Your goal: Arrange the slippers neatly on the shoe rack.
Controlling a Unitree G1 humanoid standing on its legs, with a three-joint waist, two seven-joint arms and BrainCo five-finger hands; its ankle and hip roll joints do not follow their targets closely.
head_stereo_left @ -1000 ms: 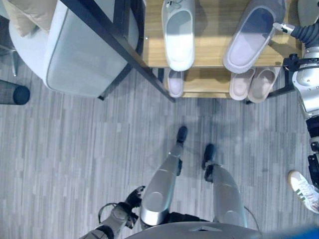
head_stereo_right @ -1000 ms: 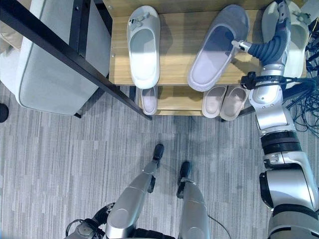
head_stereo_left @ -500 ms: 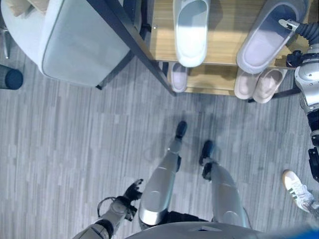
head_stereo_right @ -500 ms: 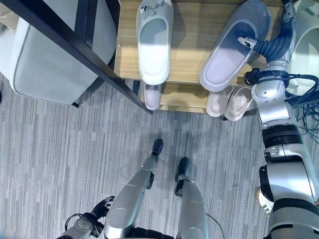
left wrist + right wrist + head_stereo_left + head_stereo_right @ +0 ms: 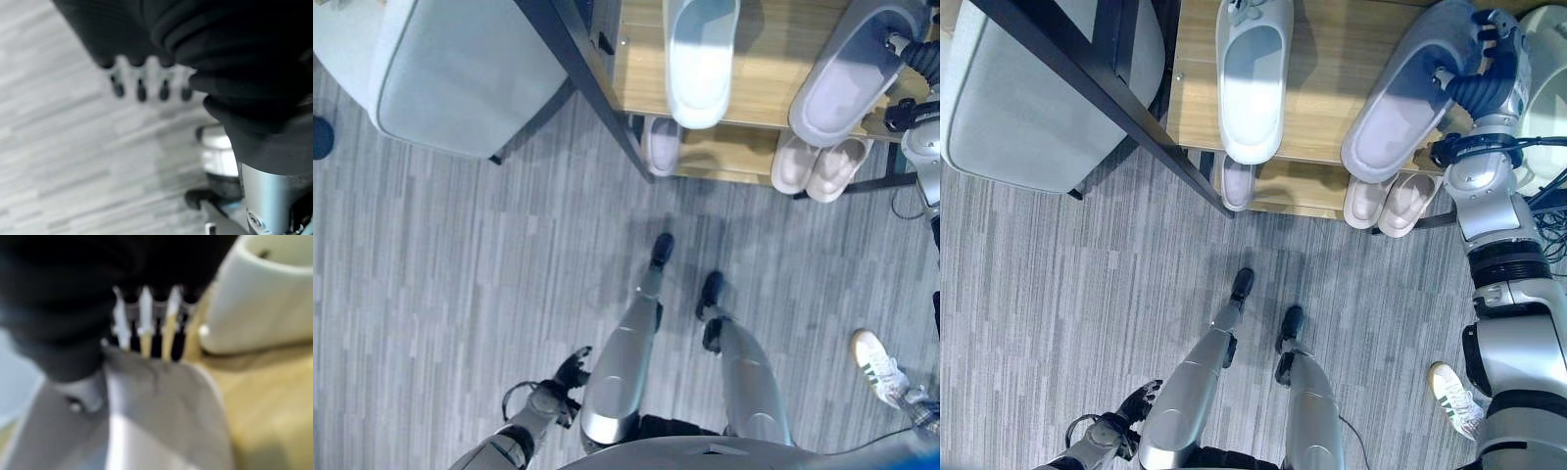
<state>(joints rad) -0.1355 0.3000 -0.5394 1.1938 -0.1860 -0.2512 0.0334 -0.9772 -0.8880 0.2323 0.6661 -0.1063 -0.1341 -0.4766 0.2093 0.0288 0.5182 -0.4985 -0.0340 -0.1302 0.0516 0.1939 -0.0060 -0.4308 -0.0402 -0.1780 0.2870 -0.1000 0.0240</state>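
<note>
No legible text, labels, numbers or signs in any view.

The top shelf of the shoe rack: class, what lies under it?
Under the top shelf, a lower shelf holds one pale slipper and a pale pair; only their heels show, the toes are covered.
</note>
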